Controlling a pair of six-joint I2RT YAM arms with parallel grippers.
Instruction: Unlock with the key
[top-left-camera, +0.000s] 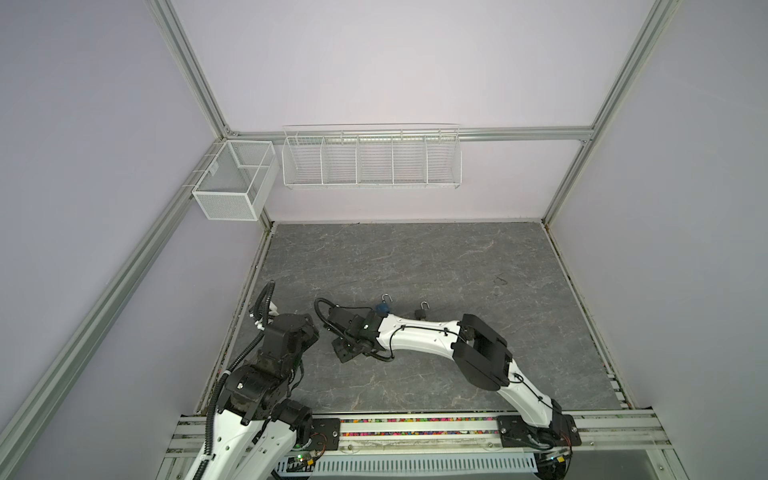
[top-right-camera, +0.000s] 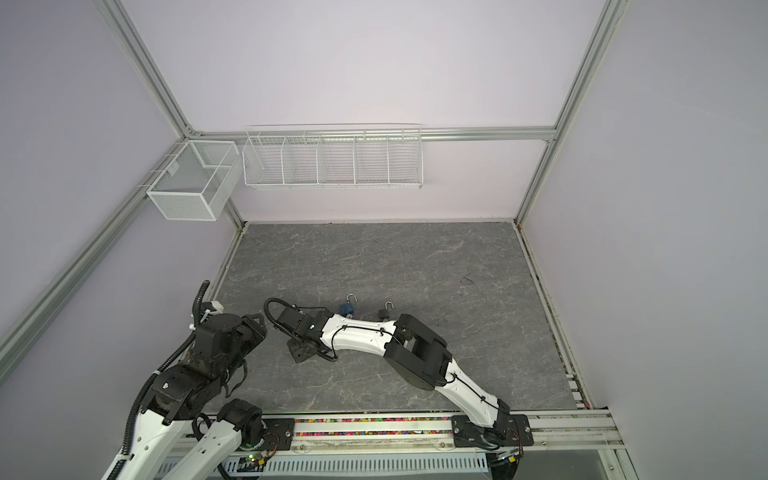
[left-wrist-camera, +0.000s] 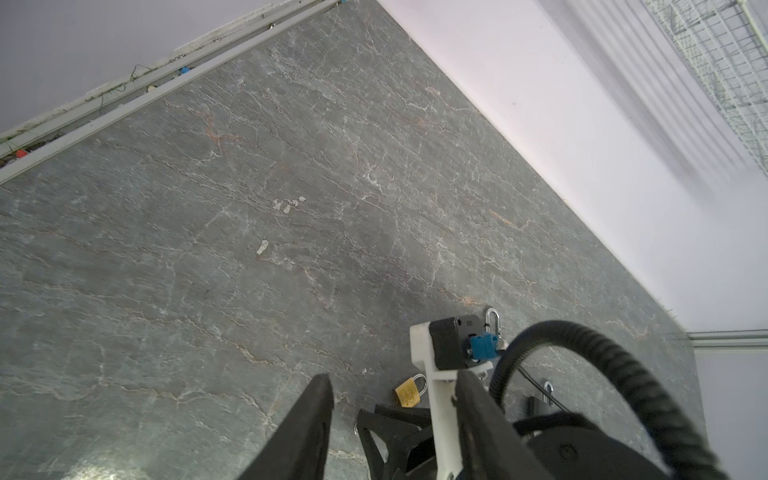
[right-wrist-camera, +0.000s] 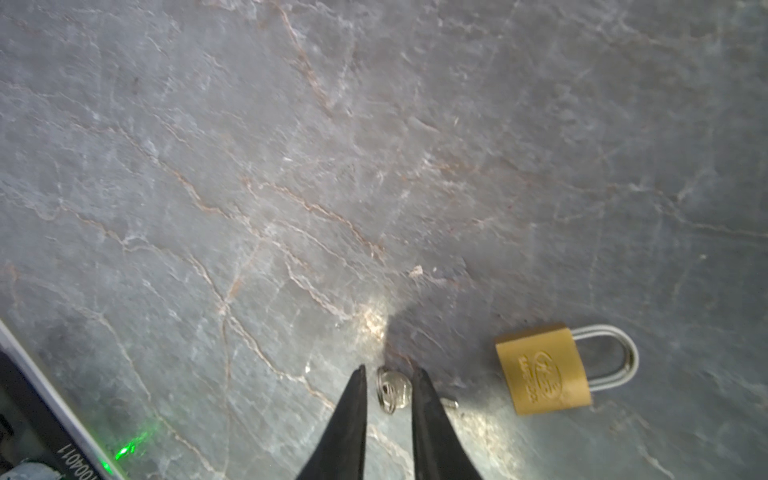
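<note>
A small silver key (right-wrist-camera: 395, 390) on a ring lies flat on the grey stone table. My right gripper (right-wrist-camera: 388, 374) is down at the table, its two black fingers close on either side of the key's head, and the blade tip pokes out past one finger. A brass padlock (right-wrist-camera: 544, 370) with its shackle closed lies close beside the key, also in the left wrist view (left-wrist-camera: 409, 390). In both top views the right gripper (top-left-camera: 343, 353) (top-right-camera: 299, 353) reaches left of centre and hides key and brass padlock. My left gripper (left-wrist-camera: 394, 376) hangs open and empty nearby.
A blue padlock (top-left-camera: 382, 307) (top-right-camera: 347, 308) and a black padlock (top-left-camera: 422, 311) (top-right-camera: 385, 312) lie just behind the right forearm. White wire baskets (top-left-camera: 372, 160) hang on the back wall. The left arm (top-left-camera: 286, 345) is folded at the table's left edge.
</note>
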